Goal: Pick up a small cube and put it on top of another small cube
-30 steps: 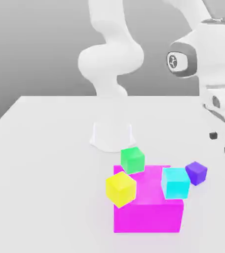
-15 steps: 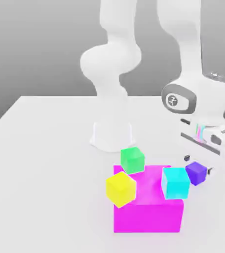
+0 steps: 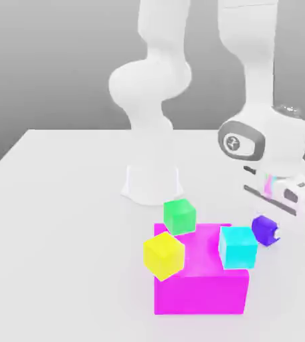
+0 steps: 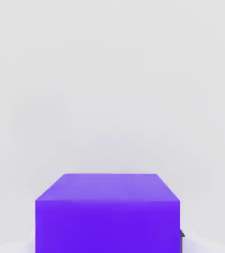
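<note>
Two-finger gripper (image 3: 270,230) clamped on small matte purple cube (image 3: 265,230), cube between fingers, at table (image 3: 61,200) level. Advice: lift straight first, clear cyan cube (image 3: 237,246), then carry over plain bright green cube (image 3: 180,216), lower centred

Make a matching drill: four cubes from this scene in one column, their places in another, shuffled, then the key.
Things:
1. purple cube
2. green cube
3. yellow cube
4. cyan cube

Places, in the exterior view:
A. at the magenta block's near left corner
B. under the gripper, right of the block
C. at the block's far edge, nearest the robot base
D. on the block's right side

Pairs: 1-B, 2-C, 3-A, 4-D
</note>
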`<state>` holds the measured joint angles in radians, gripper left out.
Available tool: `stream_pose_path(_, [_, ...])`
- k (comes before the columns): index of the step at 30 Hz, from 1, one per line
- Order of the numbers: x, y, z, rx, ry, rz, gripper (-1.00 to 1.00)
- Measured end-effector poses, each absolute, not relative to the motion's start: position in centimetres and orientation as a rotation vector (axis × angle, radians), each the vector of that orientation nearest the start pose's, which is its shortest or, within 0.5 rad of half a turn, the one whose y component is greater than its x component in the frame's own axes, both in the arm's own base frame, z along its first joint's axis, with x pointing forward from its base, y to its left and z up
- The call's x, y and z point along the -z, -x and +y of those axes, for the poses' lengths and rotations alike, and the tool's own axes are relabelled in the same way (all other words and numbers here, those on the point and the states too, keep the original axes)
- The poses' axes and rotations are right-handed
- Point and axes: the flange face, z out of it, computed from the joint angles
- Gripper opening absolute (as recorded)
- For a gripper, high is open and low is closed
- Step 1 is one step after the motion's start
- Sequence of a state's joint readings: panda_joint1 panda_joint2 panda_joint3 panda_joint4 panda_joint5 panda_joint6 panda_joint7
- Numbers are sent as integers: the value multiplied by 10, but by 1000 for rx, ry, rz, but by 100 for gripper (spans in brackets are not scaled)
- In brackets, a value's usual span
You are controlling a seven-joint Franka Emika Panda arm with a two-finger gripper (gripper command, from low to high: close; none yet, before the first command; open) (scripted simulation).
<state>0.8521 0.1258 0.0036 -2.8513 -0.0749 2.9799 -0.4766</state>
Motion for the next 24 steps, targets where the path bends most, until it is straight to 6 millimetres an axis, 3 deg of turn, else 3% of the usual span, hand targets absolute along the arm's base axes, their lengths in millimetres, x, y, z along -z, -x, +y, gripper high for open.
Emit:
stream_pose_path(4, [-188,-225,270,1,2400,-2033,-100])
stream_pose_path(7, [-207,-233,286,20,2350,-2093,-100])
stream_pose_path(9, [-230,-283,258,33,2491,-1927,-100])
stream_pose_path(12, [-268,-335,221,48,2632,-1743,-100])
stream_pose_path(16, [-319,-394,139,57,2833,-1439,-100])
stream_pose_path(20, [-348,-417,46,23,2981,-1065,-100])
stream_pose_path(22, [-337,-415,27,2,2992,-962,-100])
stream_pose_path(24, [-316,-416,24,-5,2990,-938,-100])
